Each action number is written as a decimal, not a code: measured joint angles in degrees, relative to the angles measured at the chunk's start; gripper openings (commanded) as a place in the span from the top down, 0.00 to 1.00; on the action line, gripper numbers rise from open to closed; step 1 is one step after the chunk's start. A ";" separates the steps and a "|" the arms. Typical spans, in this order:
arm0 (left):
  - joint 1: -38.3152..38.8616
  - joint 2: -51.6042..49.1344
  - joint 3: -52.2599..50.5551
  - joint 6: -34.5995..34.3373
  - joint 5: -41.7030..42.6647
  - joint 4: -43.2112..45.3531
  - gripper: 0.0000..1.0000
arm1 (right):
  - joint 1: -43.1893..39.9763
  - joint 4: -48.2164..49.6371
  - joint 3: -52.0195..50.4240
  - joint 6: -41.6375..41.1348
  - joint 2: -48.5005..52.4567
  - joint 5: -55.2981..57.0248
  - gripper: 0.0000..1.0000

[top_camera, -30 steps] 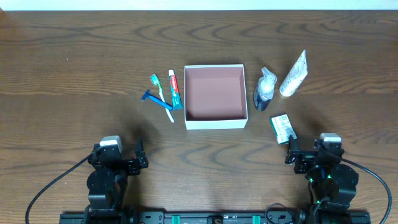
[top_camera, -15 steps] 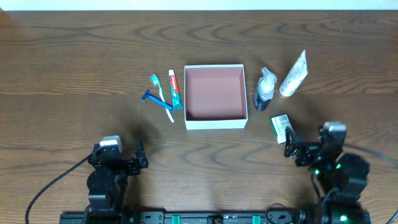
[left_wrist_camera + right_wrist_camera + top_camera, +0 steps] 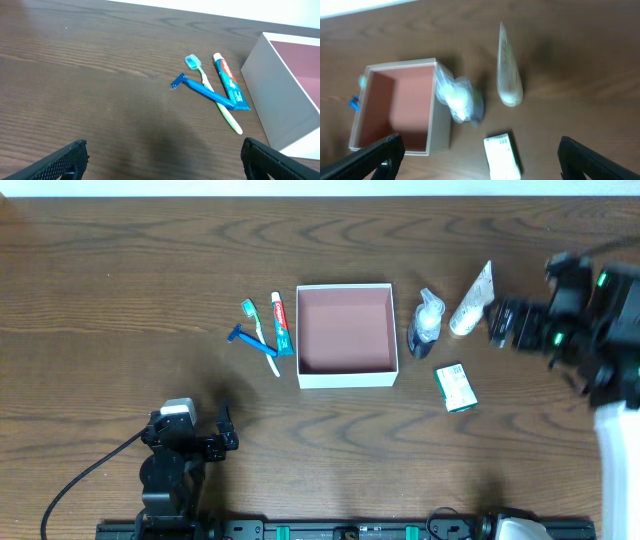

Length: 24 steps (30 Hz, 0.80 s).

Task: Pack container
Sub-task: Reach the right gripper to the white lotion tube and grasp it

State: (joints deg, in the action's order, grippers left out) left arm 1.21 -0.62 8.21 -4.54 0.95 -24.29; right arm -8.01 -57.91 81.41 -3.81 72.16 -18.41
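Note:
The container point(image 3: 347, 377), a shallow white box with a reddish-brown inside, stands mid-table with nothing in it. It also shows in the right wrist view point(image 3: 441, 125) and the left wrist view point(image 3: 267, 100). To its left lie a toothbrush point(image 3: 252, 317), a blue razor point(image 3: 250, 340) and a toothpaste tube point(image 3: 282, 323). To its right are a pump bottle point(image 3: 424, 325), a white tube point(image 3: 472, 300) and a green-and-white packet point(image 3: 456, 388). My right gripper point(image 3: 503, 323) is open, raised just right of the white tube. My left gripper point(image 3: 188, 430) is open and empty at the front left.
The left wrist view shows the toothbrush point(image 3: 205, 79), razor point(image 3: 200, 86) and toothpaste point(image 3: 230, 82) ahead on bare wood. The right wrist view is blurred, with bottle point(image 3: 457, 97), tube point(image 3: 507, 65) and packet point(image 3: 502, 157) below.
My right arm has risen from its front-right place and swung back and right, to beside the white tube. The left arm and the objects have not moved.

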 measured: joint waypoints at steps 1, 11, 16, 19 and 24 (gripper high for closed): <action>0.00 0.00 0.00 0.00 0.00 0.02 0.02 | 0.00 -1.79 3.30 0.33 1.62 -0.50 0.01; 0.00 0.00 0.00 0.00 0.00 0.02 0.02 | 0.24 -6.51 18.80 -1.01 10.62 -1.09 0.01; 0.00 0.00 0.00 0.00 0.00 0.02 0.02 | 2.97 -8.37 19.43 -1.66 16.61 1.51 0.01; 0.00 0.00 0.00 0.00 0.00 0.02 0.02 | 5.22 -8.35 19.41 -1.73 21.40 4.28 0.04; 0.00 0.00 0.00 0.00 0.00 0.04 0.02 | 6.75 -6.67 19.41 -1.84 27.10 7.76 0.25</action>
State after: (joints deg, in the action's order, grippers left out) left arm 1.21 -0.62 8.21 -4.54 0.95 -24.25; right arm -1.26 -64.58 100.82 -5.65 99.26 -10.66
